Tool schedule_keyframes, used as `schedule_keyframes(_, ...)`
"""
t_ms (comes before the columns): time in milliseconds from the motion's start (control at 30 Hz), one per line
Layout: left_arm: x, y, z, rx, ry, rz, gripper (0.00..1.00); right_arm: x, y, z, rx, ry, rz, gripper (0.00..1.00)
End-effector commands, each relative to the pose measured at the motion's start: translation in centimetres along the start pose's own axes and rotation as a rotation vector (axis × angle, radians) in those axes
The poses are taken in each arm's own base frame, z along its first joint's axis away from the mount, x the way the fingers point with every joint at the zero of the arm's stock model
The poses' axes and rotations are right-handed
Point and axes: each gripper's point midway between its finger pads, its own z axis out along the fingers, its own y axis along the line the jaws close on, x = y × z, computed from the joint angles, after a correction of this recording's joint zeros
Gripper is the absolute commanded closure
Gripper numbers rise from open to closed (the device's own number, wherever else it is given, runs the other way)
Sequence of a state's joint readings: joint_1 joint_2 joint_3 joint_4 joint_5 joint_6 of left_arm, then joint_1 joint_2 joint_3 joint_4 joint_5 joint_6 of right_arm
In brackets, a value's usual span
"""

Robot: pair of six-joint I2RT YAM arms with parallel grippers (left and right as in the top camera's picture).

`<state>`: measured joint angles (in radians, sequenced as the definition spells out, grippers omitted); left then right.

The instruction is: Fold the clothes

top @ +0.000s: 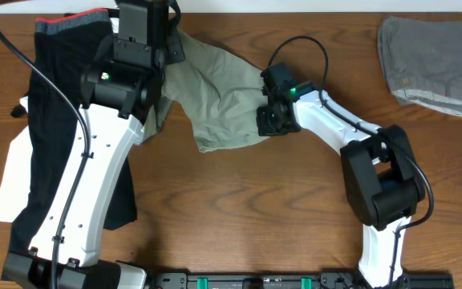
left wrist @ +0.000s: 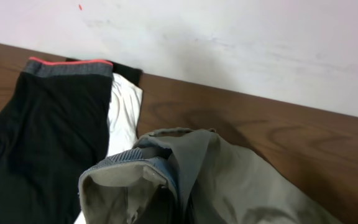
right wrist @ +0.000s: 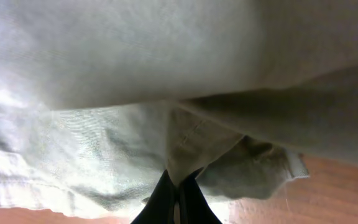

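Shorts (top: pixel 215 92) lie diagonally across upper centre: left jaws clamped on upper-left end, right jaws clamped on lower-right edge.

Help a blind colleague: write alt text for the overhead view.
Both grippers pinch rumpled khaki shorts on a wooden table: left gripper at the far end, right gripper at the right edge. A black garment lies left, grey clothing far right.
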<state>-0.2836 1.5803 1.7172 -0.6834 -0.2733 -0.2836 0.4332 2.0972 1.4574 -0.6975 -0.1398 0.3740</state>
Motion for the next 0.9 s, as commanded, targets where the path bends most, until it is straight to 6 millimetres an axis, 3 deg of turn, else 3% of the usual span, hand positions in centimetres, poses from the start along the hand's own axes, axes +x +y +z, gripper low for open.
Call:
schedule_keyframes(0, -1.9, 0.4, -1.5, -0.014, -0.067, 0.025, 0.94, -2.8, -1.1, -4.0, -0.037, -0.064, 0.012, 0.99)
schedule_keyframes(200, -4.0, 1.7, -4.4, -0.006, -0.146, -0.004, 0.94, -6.3, -4.4, -14.1, -0.037, -0.207, 0.031, 0.99)
schedule_keyframes(400, -5.3, 2.8, -7.3, -0.001, -0.201, -0.013, 0.94, -7.1, -8.7, -24.9, -0.011, -0.386, 0.085, 0.99)
schedule_keyframes(633, -6.7, 3.4, -12.0, 0.051, -0.287, -0.042, 0.94, -5.2, -12.2, -36.4, 0.011, -0.628, 0.137, 0.99)
schedule_keyframes(867, -7.5, 2.6, -19.8, 0.255, -0.390, -0.058, 0.94, -1.0, -13.6, -46.1, 0.046, -0.841, 0.176, 0.99)
